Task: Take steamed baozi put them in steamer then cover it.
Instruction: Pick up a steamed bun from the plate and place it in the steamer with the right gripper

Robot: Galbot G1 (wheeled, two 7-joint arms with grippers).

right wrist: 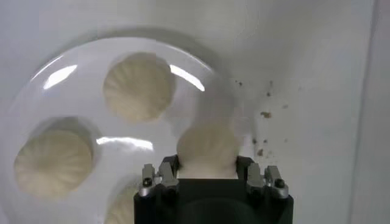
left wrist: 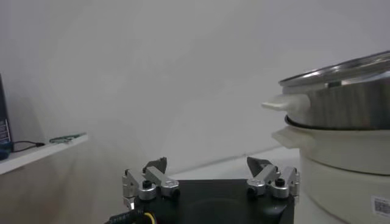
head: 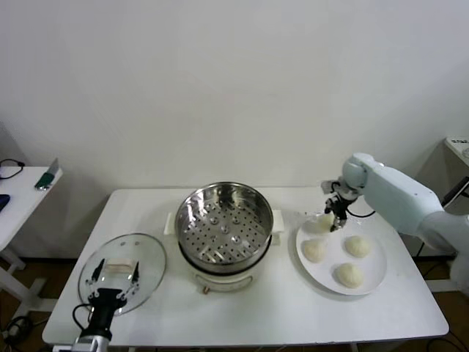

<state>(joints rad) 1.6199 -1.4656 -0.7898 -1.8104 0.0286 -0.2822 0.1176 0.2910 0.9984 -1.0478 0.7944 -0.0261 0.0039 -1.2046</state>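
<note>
The right hand (head: 331, 217) is closed on one steamed baozi (right wrist: 206, 146), which is pinched between its fingers at the far edge of the white plate (head: 375, 273) on the counter (head: 293, 308). Whether the bun has left the plate cannot be told. The first pick is judged to be in hand; next, a lift clear of the plate's rim is called for if it is not yet made, then a carry across to the steamer (head: 223, 224) beside the plate and a release over the basket. Three more baozi (head: 357, 246) are left on the plate, apart from one another. The steamer is seen open near the middle of the counter, its perforated floor bare, so nothing has been loaded yet. The cover (head: 122, 271) lies flat on the counter on the steamer's other side, handle up. The left hand (head: 114, 282) is held over it with its fingers spread wide and nothing gripped, and is judged to be waiting for the covering step.
</note>
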